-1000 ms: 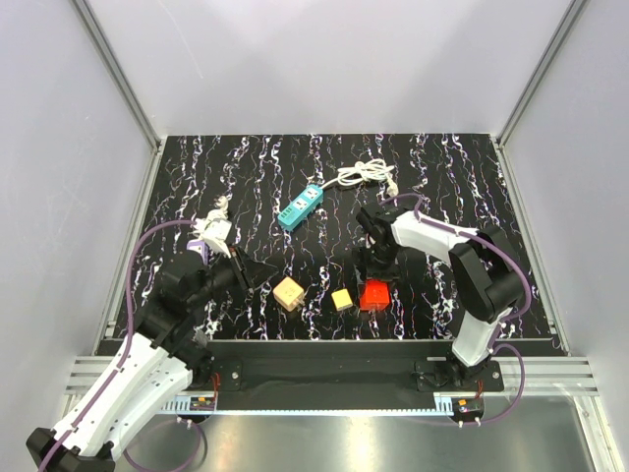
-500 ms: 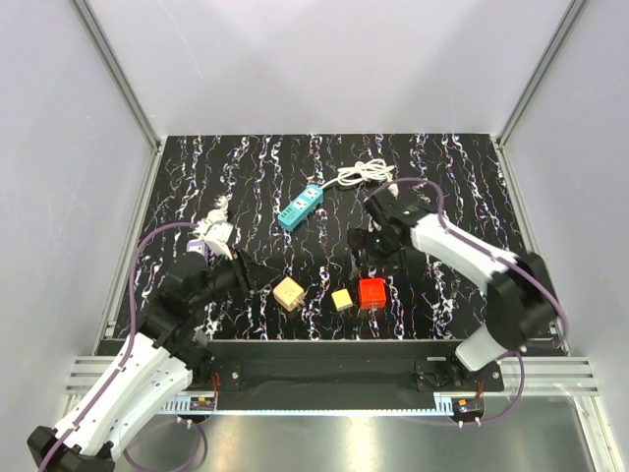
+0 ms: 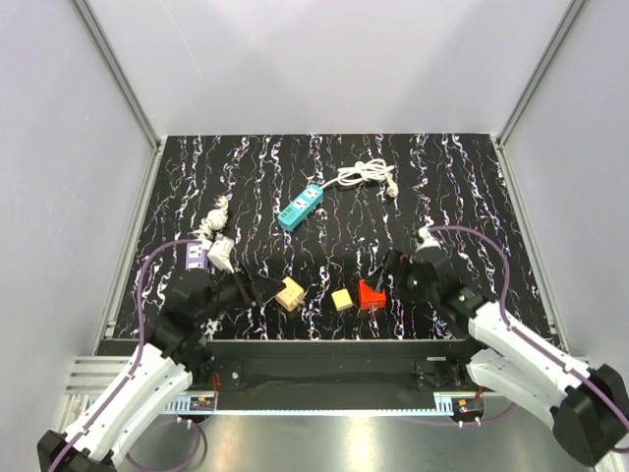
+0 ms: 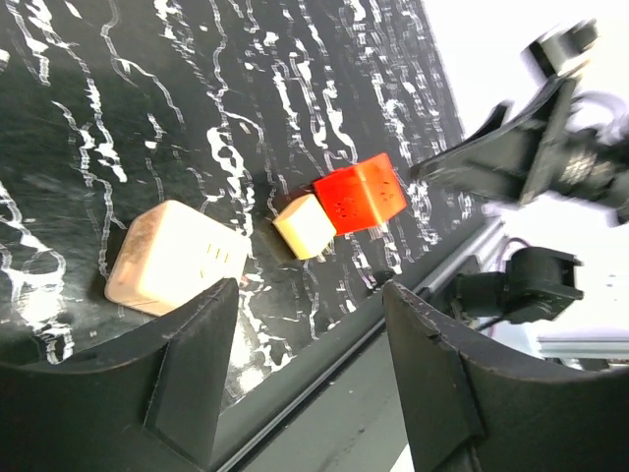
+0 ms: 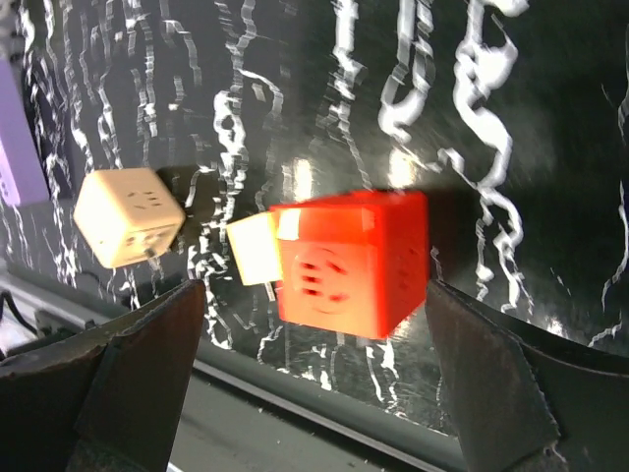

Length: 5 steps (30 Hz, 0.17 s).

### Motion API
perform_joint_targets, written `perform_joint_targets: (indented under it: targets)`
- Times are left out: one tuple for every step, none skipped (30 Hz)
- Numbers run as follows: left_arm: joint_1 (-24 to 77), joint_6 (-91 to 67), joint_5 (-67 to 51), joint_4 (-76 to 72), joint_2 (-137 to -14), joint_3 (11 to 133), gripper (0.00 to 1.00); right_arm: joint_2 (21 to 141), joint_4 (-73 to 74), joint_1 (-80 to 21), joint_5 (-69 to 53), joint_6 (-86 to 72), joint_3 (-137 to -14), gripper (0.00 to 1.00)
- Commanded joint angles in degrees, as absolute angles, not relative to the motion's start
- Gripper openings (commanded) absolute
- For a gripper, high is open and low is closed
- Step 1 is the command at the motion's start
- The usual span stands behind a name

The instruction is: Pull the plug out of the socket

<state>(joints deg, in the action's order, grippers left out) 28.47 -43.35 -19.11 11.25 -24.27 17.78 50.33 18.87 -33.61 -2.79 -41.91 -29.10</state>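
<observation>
Top external view is showing both arms low at the near edge of the black white-veined tabletop [image 3: 442, 177]. At the far left a purple-and-white block [image 3: 197, 258] is lying with a small white cord bundle [image 3: 216, 209] just beyond.

The left gripper [image 3: 263, 288] is hovering beside a beige plastic cube [image 3: 289, 293], its fingers standing apart with nothing between them.

Further back, near the middle, the teal-blue plastic power strip [image 3: 301, 206] is lying flat and slanted, its coiled white cord [image 3: 362, 174] trailing off to the right. It is well apart from both grippers. Whether a plug is sitting in its outlets is too small to tell.

Near the front a small yellow cube [image 3: 341, 299] is sitting just beside a red plastic cube [image 3: 371, 293]. The right gripper [image 3: 386, 278] is hanging close to the red cube with its fingers spread wide, gripping nothing.

By my judgement, no pull is under way: neither arm is reaching for the strip. If a plug is seated there, the next move is calling for one gripper to hold the strip down while the other closes on the plug body and draws it straight out along its pins.
</observation>
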Motion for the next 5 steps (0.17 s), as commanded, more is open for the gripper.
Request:
perform_joint_targets:
  targets:
    - [28.83,-47.28,-22.41,3.19,-21.28,13.90,0.66,44.32,7.66,-33.84,-0.79,-49.74,-22.01,1.00]
    - [28.74,-48.07,-22.93,1.60,-20.49,12.67,0.66,42.99,6.69,-33.84,-1.23,-50.70,-20.49,1.00]
    - [28.74,-49.99,-24.42,0.19,-19.61,9.70,0.66,41.76,4.68,-33.84,-1.93,-52.45,-17.26,1.00]
    - [28.74,-51.31,-26.00,-7.57,-17.95,7.84,0.67,38.62,3.35,-33.92,-5.15,-52.99,-15.66,1.00]
    - [28.74,-53.07,-30.54,-13.39,-16.97,3.04,0.68,36.84,-1.45,-33.84,-8.14,-53.78,-14.17,1.00]
